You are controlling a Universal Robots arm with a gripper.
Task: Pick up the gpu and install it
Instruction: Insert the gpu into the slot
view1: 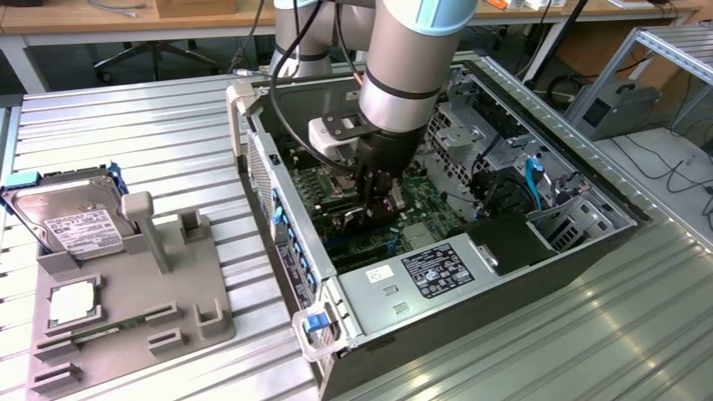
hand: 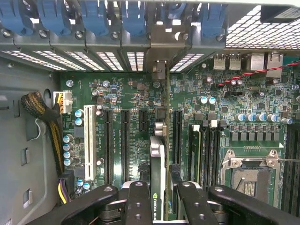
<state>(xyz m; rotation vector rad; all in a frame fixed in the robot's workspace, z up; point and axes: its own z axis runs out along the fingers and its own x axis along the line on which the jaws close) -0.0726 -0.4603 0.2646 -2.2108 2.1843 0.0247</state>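
The gpu [hand: 157, 154] stands on edge above the green motherboard [hand: 131, 93], seen from its thin top edge. Its metal end bracket [hand: 159, 47] reaches the case's rear slot openings. My gripper [hand: 159, 206] is shut on the gpu, one black finger [hand: 138, 201] on each side of it. The card runs parallel to the long black expansion slots [hand: 125, 145] and lies between two of them. I cannot tell whether it sits in a slot. In the exterior view my gripper [view1: 379, 196] reaches down into the open computer case [view1: 259, 159], the gpu [view1: 385, 213] beneath it.
Blue slot latches [hand: 93, 18] line the rear wall. A yellow-black cable bundle [hand: 42, 112] and a CPU socket [hand: 251, 173] flank the slots. The power supply [view1: 435, 271] sits in the case. Outside it, a grey fixture [view1: 134, 317] holds a hard drive [view1: 73, 221] and a memory stick [view1: 106, 328].
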